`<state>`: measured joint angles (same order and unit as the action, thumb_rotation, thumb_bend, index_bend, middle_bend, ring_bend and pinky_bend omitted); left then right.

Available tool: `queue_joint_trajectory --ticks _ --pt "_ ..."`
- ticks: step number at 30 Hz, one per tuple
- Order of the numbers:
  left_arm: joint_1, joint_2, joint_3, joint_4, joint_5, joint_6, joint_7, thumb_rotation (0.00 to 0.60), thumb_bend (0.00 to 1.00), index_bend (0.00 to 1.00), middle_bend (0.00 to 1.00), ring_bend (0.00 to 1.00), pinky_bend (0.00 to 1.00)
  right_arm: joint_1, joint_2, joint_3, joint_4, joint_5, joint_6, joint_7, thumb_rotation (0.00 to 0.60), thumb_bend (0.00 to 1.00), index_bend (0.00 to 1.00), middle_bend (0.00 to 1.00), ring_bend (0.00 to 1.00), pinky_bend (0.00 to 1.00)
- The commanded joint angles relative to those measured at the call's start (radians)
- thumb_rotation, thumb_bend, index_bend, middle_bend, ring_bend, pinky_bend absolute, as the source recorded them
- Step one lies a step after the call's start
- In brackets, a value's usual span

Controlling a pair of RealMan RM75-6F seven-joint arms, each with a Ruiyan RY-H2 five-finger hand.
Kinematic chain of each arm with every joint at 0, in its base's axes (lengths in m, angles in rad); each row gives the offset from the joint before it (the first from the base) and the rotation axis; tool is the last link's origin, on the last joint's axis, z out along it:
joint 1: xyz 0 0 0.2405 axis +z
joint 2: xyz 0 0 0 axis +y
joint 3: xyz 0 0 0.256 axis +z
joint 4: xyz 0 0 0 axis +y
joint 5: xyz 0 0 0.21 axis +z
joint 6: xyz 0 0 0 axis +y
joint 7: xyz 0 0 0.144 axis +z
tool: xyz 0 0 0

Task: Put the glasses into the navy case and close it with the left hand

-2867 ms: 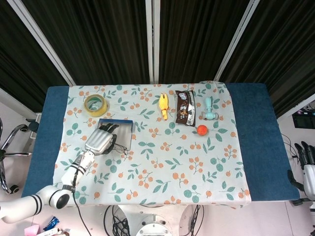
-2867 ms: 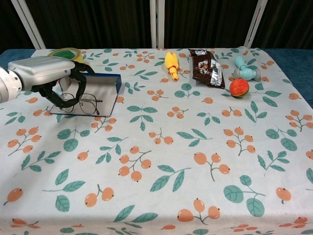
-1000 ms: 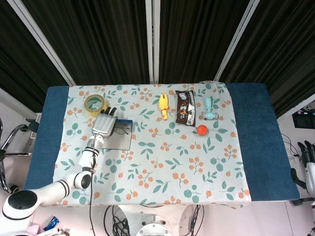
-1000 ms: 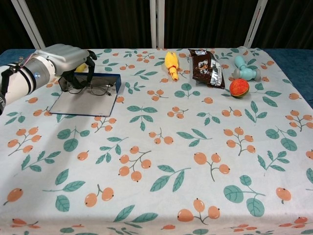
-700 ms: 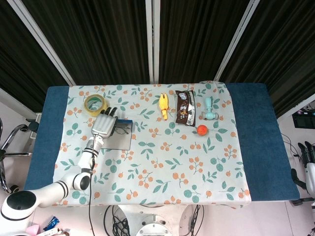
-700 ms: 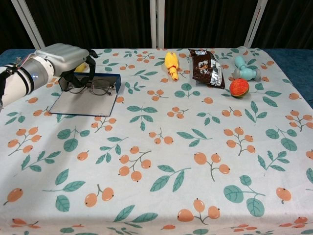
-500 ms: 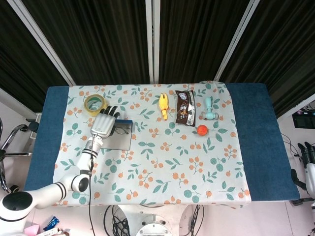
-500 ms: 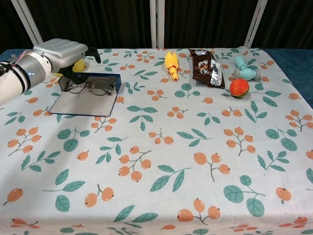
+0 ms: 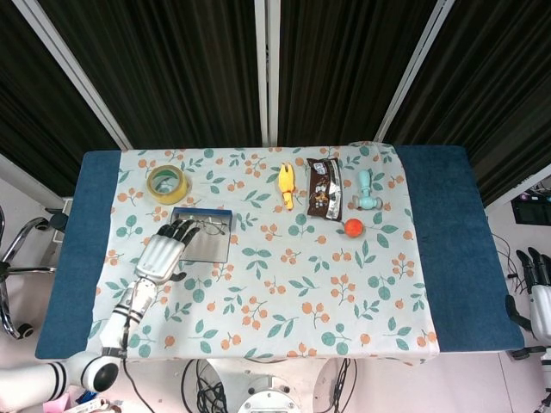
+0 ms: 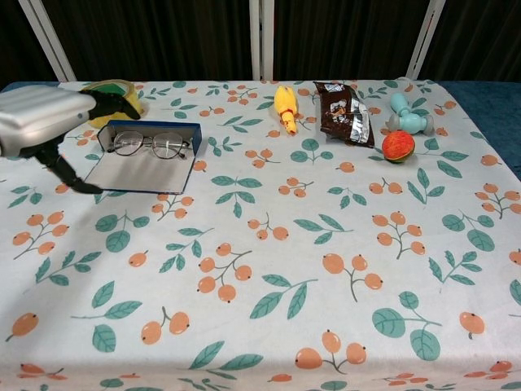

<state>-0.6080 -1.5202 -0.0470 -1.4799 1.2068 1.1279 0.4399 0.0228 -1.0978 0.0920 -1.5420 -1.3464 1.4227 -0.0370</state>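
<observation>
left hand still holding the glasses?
No. In the chest view the glasses lie in the open navy case, and the left hand is off to the side with nothing in it.

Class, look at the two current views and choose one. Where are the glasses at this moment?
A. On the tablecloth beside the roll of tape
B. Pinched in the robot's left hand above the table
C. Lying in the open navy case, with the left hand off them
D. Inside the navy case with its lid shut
C: the glasses lie in the open navy case, while the left hand holds nothing beside it.
</observation>
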Motion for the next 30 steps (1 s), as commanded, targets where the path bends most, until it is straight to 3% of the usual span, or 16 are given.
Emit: queue_joint_trajectory --ticks 1,9,30 --pt "0.021 -0.014 0.020 0.023 0.010 -0.009 -0.030 0.600 0.04 0.07 0.06 0.08 0.21 -0.004 -0.003 0.001 -0.001 -0.014 0.021 0.006 0.600 0.35 0.00 0.00 0.00 0.00" --pt "0.047 -0.102 0.006 0.153 0.064 0.044 -0.081 0.600 0.03 0.06 0.06 0.08 0.21 -0.016 0.008 -0.002 -0.010 -0.026 0.045 0.002 0.600 0.35 0.00 0.00 0.00 0.00" --pt "0.018 -0.227 -0.046 0.329 0.053 -0.037 -0.090 0.600 0.03 0.06 0.06 0.08 0.21 -0.005 0.010 -0.003 -0.025 -0.009 0.017 -0.025 0.600 0.35 0.00 0.00 0.00 0.00"
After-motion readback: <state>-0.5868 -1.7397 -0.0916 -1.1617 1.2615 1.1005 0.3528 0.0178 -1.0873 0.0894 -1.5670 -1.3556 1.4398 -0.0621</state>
